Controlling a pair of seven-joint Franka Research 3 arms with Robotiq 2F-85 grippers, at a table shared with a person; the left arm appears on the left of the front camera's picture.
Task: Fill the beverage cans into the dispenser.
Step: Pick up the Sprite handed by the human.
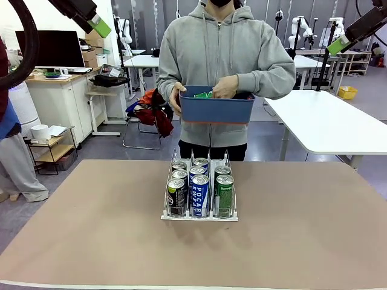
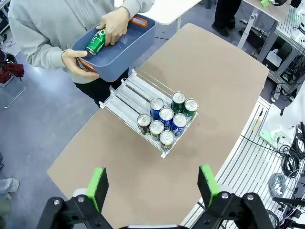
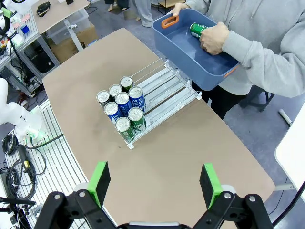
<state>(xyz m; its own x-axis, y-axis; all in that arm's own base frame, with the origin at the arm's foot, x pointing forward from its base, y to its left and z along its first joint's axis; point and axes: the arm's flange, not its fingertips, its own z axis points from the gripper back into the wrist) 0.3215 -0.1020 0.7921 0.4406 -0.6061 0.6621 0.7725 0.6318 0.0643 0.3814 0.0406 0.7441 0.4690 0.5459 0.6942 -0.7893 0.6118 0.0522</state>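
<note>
The dispenser [image 1: 199, 215] stands mid-table and holds several beverage cans [image 1: 199, 192]: black in its left lane, blue-and-white Pocari in the middle, green on the right. From above, the cans [image 2: 166, 120] crowd the front lip and the back rails of the dispenser [image 2: 135, 91] are bare. At the far side a person holds a blue bin [image 1: 216, 109], one hand gripping a green can [image 2: 96, 43] inside it. High above the table, my left gripper [image 2: 152, 191] and right gripper [image 3: 155, 183] are both open and hold nothing.
Bare brown tabletop [image 1: 91, 229] surrounds the dispenser on the left, right and front. My arms hang at the upper corners of the front view, left gripper [image 1: 98, 25] and right gripper [image 1: 340, 43]. White tables and desks stand behind the person.
</note>
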